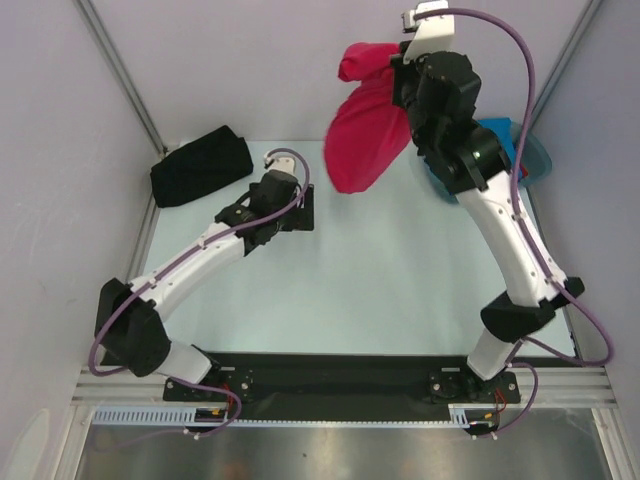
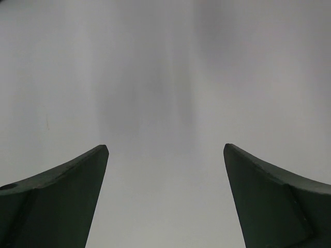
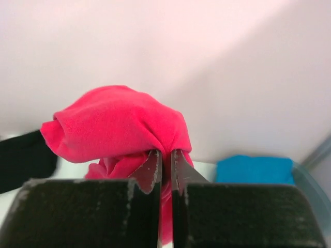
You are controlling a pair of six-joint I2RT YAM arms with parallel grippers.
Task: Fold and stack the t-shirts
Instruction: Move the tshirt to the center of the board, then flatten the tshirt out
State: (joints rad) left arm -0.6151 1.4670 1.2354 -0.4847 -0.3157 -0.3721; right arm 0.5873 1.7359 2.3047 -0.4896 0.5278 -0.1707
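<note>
- Right gripper [image 3: 165, 157] was clamped on the pink shirt [image 3: 114, 124]; the cloth bunched at its tips and hung below it.
- Left gripper [image 2: 165, 150] had its jaws wide apart.
- Black shirt [image 1: 200, 168] lay left of the left gripper, apart from it.

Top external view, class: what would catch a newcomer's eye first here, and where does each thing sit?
The crimson-pink t-shirt stands out most, dangling above the table's far edge from the shut right gripper. Next come the black t-shirt, bundled at the table's far left corner, and the bright blue t-shirt in the teal tub at far right. The left gripper hangs open and empty, left of centre.
</note>
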